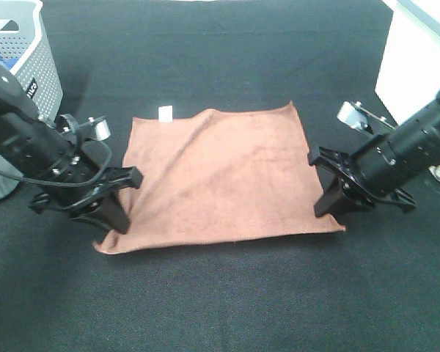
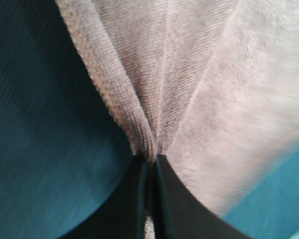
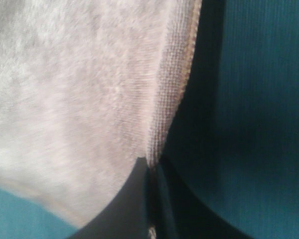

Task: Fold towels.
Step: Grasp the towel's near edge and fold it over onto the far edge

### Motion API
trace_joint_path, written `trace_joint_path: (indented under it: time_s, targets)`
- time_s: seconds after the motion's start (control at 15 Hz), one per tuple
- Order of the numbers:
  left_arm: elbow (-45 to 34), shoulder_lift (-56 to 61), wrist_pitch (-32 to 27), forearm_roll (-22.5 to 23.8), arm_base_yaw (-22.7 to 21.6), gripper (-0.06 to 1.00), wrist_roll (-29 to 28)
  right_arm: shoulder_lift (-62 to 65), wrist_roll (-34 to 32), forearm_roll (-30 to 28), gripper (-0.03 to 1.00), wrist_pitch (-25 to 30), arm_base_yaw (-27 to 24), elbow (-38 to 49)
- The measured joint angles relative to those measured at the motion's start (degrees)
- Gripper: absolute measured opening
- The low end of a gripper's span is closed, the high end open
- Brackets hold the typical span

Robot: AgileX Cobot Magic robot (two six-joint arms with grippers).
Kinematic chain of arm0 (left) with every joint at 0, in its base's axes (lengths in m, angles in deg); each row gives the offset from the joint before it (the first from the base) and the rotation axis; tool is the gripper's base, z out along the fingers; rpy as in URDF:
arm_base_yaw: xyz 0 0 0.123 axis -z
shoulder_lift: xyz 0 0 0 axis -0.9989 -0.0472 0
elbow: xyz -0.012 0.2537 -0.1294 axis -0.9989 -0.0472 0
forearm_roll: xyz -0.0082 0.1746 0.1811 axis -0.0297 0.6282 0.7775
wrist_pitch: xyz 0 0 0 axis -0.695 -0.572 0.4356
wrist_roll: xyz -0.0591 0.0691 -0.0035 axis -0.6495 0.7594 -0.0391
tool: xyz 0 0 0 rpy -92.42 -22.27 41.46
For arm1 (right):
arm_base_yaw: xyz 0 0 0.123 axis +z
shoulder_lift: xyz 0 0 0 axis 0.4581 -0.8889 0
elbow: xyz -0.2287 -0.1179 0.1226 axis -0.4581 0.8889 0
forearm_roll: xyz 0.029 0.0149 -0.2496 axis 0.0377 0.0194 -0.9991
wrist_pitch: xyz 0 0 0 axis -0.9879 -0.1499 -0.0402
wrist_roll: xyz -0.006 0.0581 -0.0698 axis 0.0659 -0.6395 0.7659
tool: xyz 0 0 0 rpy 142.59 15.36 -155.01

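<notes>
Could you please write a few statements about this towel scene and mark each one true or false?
1. The left gripper is shut on the edge of the towel. True.
2. The right gripper hangs open above the towel. False: it is shut on the towel's edge.
3. The towel is already folded in half. False: it lies spread open on the black table.
4. A white tag sits at the towel's far edge. True.
5. The grey basket stands by the right arm. False: it stands behind the left arm.
</notes>
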Motion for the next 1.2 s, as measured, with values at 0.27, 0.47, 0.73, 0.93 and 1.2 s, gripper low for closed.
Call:
trace_joint_path:
  time_s: [0.27, 0.47, 0.73, 0.93, 1.2]
  targets:
    - [-1.9, 3.2, -2.8, 3.6, 0.2, 0.01, -3.0, 3.7, -1.0, -0.2, 0.0, 0.2, 0.0, 5.0]
    - [-8.0, 4.4, -0.5, 3.5, 0.2, 0.01, -3.3, 4.7, -1.5, -0.2, 0.0, 2.1, 0.1, 7.1]
    - [-5.7, 6.6, 7.3, 3.2, 0.2, 0.01, -3.3, 4.7, 1.9, 1.7, 0.0, 1.7, 0.2, 1.7]
    - [-0.5, 6.4, 15.0, 3.0, 0.2, 0.01, -3.3, 1.3, 2.3, 2.3, 0.0, 1.6, 0.2, -9.3]
    - [11.9, -1.1, 16.7, 3.7, 0.2, 0.01, -2.8, -8.0, 1.1, 2.1, 0.0, 1.7, 0.2, -23.9]
